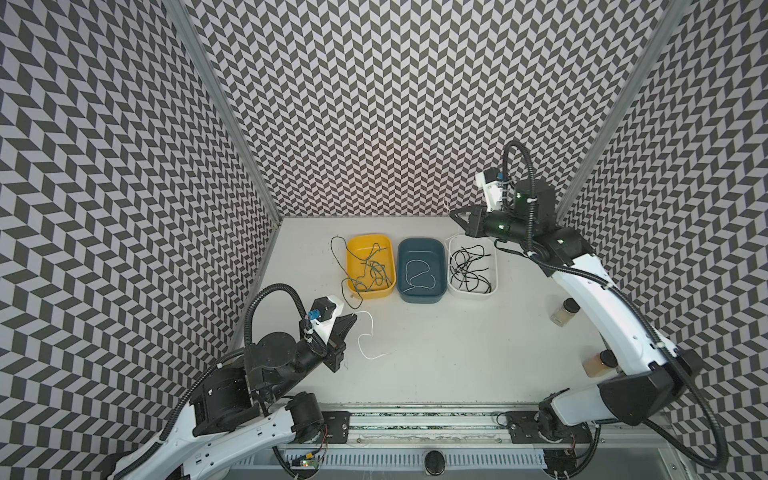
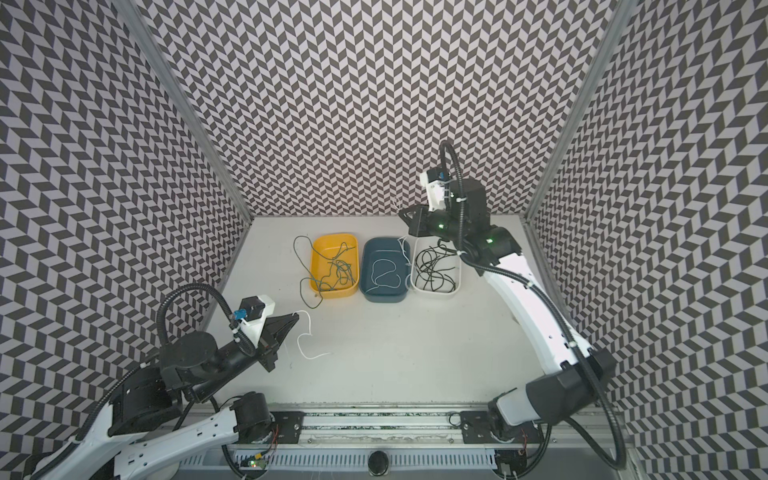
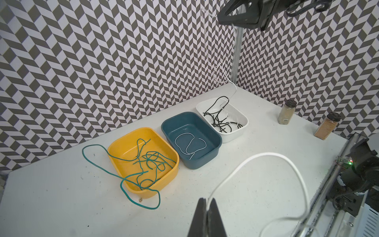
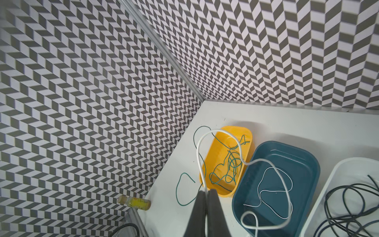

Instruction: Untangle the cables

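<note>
In both top views my left gripper point(image 1: 354, 316) point(image 2: 296, 316) is raised at the near left, shut on one end of a white cable point(image 1: 365, 337) that curls across the table. The left wrist view shows that cable point(image 3: 266, 155) pinched between the closed jaws point(image 3: 207, 200). My right gripper point(image 1: 453, 215) point(image 4: 207, 190) is raised over the back right, shut on another white cable point(image 4: 198, 156) that hangs down in loops point(image 3: 225, 76). Green cables point(image 1: 374, 270) lie tangled in the yellow tray point(image 1: 370, 237), one trailing over its rim. A white cable point(image 1: 415, 270) lies in the blue tray point(image 1: 419, 300), black cables point(image 1: 469, 266) in the white tray point(image 1: 473, 295).
Two spice jars point(image 1: 565, 311) point(image 1: 598, 363) stand by the right arm near the table's right edge. A small yellow bottle point(image 4: 136, 202) lies at the left wall. Patterned walls close off three sides, and a metal rail point(image 1: 415, 419) runs along the front.
</note>
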Robot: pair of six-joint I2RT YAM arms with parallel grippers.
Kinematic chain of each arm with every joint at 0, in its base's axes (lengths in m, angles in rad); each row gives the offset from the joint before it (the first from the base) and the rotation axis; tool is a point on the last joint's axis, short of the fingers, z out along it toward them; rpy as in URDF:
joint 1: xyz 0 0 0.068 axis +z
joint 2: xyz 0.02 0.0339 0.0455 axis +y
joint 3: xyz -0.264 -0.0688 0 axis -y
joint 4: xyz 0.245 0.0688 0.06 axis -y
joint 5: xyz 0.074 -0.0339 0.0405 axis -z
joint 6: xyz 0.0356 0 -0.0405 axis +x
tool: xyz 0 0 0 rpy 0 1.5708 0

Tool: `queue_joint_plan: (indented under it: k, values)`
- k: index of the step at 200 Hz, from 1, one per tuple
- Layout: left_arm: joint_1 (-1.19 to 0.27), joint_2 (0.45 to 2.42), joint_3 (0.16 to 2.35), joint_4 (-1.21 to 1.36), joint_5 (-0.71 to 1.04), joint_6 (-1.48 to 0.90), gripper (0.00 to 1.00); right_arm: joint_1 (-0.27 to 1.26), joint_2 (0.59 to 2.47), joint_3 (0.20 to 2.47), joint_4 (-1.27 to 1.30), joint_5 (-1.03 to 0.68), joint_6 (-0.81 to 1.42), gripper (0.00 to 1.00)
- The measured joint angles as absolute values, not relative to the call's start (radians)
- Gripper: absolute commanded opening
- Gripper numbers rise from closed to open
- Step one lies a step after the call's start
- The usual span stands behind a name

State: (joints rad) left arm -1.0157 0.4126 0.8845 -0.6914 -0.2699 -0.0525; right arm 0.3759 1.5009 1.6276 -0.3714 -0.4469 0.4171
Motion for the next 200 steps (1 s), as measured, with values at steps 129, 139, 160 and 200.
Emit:
queue_joint_plan:
  k: [129, 139, 160, 200]
  values:
    - [-0.896, 0.413, 0.768, -0.598, -0.179, -0.064, 0.0, 0.404, 1.721, 1.722, -0.307, -0.46, 0.35, 0.0]
    - [-0.891, 0.413, 0.765, -0.598, -0.171, -0.065, 0.0, 0.406, 1.745, 1.716, -0.306, -0.457, 0.347, 0.0]
    - [-0.888, 0.413, 0.76, -0.598, -0.157, -0.065, 0.0, 0.416, 1.798, 1.714, -0.306, -0.454, 0.337, 0.0]
    - [-0.882, 0.413, 0.76, -0.598, -0.144, -0.065, 0.0, 0.43, 1.845, 1.655, -0.277, -0.448, 0.325, 0.0]
